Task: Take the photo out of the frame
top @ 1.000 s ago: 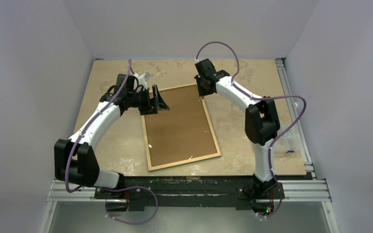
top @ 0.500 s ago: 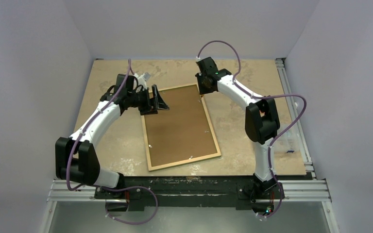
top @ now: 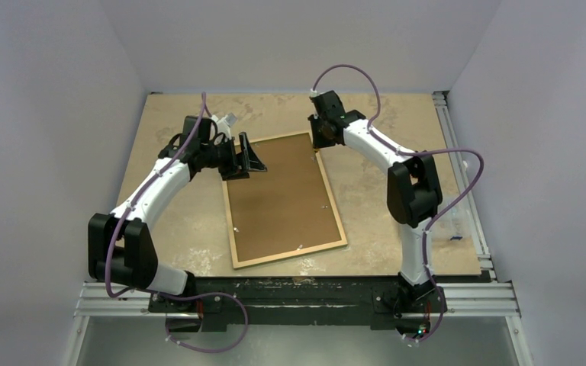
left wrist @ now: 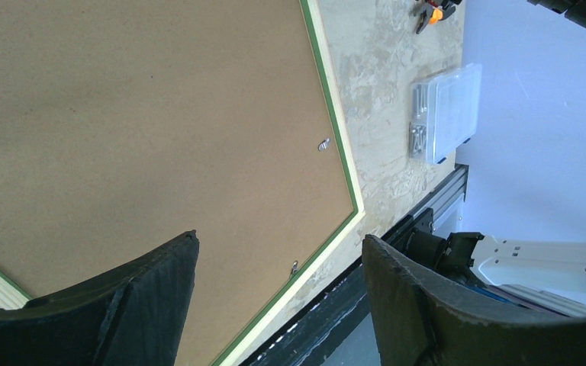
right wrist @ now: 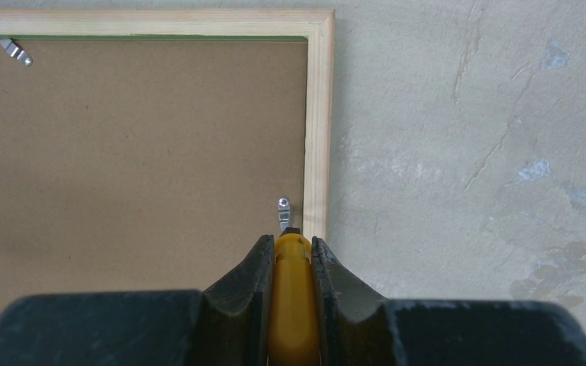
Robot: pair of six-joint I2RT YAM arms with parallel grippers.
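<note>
Top external view: a worn, patchy plywood surface [top: 381, 114] stands enclosed by plain pale walls [top: 297, 38]. The frame [top: 290, 254] lies face down near the middle, with the photo [top: 282, 198] inside it, brown back up. The left gripper [top: 250, 158] hangs over the frame's far left corner, jaws released wide. The right gripper [right wrist: 293, 242], at the frame's far right edge, has its jaws clenched on a yellow tool [right wrist: 293, 305], whose tip is just beside a metal clip [right wrist: 283, 210]. A clear plastic box [left wrist: 446, 112] sits by the surface's right edge.
</note>
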